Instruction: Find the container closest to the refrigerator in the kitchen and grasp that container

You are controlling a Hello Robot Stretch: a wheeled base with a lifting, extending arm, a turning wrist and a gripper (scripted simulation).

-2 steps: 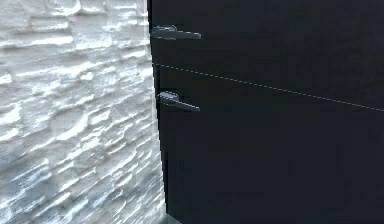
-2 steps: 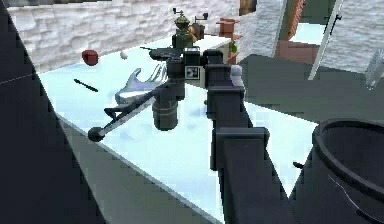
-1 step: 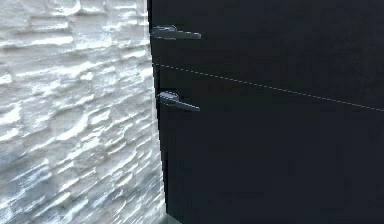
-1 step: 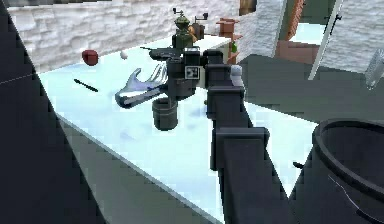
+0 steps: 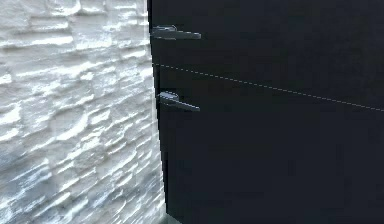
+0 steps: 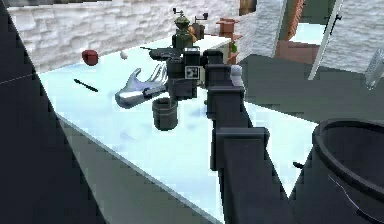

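You face the black refrigerator [image 5: 270,120] beside a white stone wall [image 5: 70,120]. In the arm side view the arm [image 6: 235,140] reaches over the pale counter [image 6: 110,130]. Its jaws sit by a silvery thing [image 6: 135,92], and you cannot tell whether they hold anything. A dark round container [image 6: 165,113] stands on the counter near them.
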